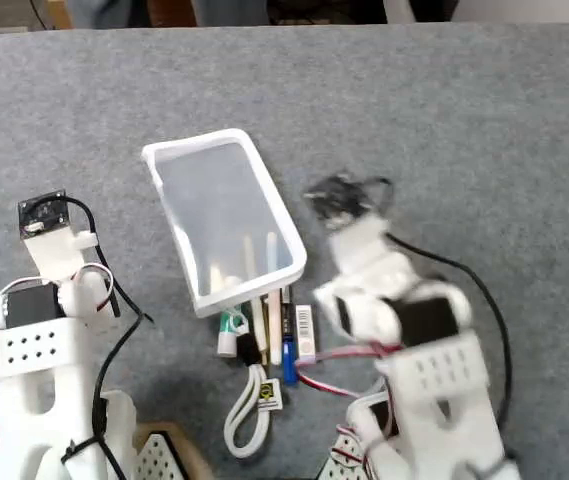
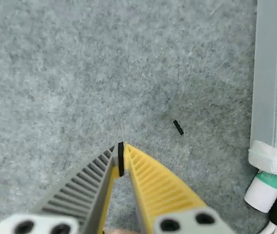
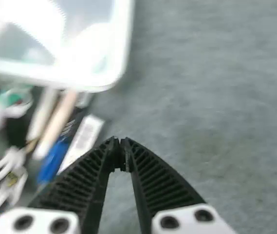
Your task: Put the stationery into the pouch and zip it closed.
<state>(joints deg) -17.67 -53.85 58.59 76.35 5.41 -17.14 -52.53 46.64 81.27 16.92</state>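
A translucent pouch [image 1: 224,215] lies in the middle of the grey table, its open end toward the arms. Several pens [image 1: 274,320], a barcoded eraser [image 1: 305,333], a green-and-white tube [image 1: 229,333] and a white cable [image 1: 251,405] lie at that end, partly inside. My left gripper [image 2: 120,158] is shut and holds nothing, over bare felt beside the pouch [image 2: 274,73] and the tube [image 2: 262,187]. My right gripper [image 3: 119,153] is shut with nothing in it, well above the table beside the eraser [image 3: 82,139], a blue pen [image 3: 53,158] and the pouch [image 3: 55,39].
A small black scrap [image 2: 178,127] lies on the felt between the left gripper and the pouch. The left arm [image 1: 54,260] stands left of the pouch, the right arm [image 1: 394,300] to its right. The table's far edge [image 1: 284,27] runs along the back.
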